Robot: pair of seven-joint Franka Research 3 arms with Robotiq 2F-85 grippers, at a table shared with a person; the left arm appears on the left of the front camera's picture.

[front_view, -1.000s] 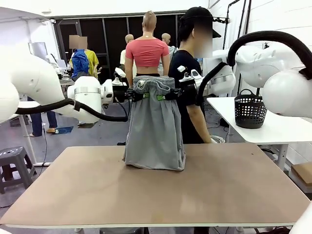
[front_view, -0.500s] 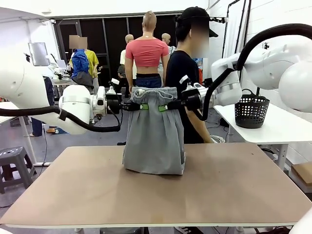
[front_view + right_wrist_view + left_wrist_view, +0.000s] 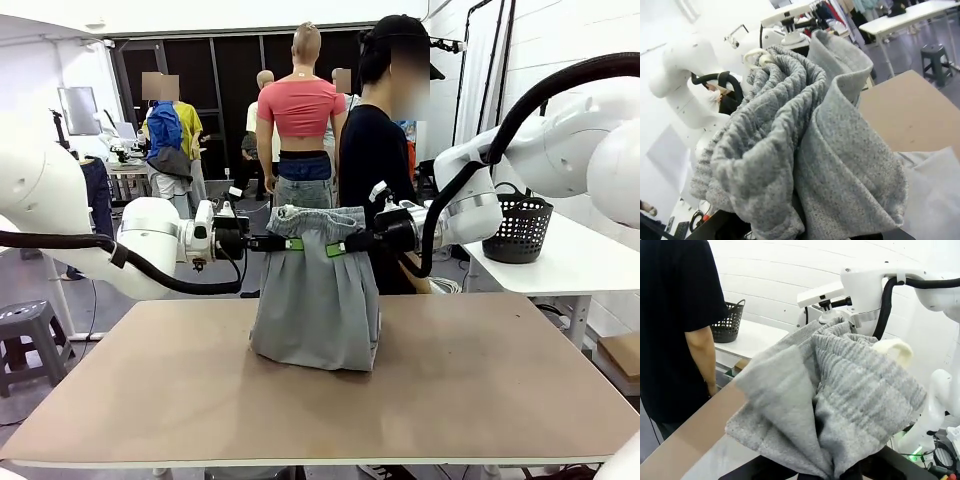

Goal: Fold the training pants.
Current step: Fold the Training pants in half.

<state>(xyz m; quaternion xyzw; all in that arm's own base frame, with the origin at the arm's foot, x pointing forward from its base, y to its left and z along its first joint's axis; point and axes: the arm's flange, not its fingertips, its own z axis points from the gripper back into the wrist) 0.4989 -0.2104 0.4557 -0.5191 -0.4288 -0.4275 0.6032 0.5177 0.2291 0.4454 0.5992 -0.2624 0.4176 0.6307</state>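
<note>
- Brown and matte, the table (image 3: 450, 390) in front of you has a smooth board top with a pale edge, and you see bare board all round the cloth that rests on it.
- Your training pants (image 3: 318, 290) hang over the far middle of that table, light grey jersey, waistband up and gathered; the lower end lies spread on the board, touching it.
- Your left gripper (image 3: 285, 243) comes in level from the left and is clamped on the left end of the waistband; a green pad shows against the grey.
- Your right gripper (image 3: 340, 247) comes in level from the right and is pinched on the other end of the waistband, so the band is strung between the two.
- From the left wrist you see the ribbed waistband and folds of grey cloth (image 3: 840, 390) heaped close in front, with the far arm behind it.
- From the right wrist you see the same gathered band (image 3: 785, 125) close up, the brown board beyond it at the right.
- A person (image 3: 378, 170) in a black T-shirt stands just behind the pants at the far side of the table.
- To your right a white side table (image 3: 570, 262) carries a black mesh basket (image 3: 516, 229).
- To your left a grey step stool (image 3: 35, 335) stands on the grey floor; farther back you see dark partitions and other people at benches.
- You can read no brand, label or print on the pants or anywhere else.
</note>
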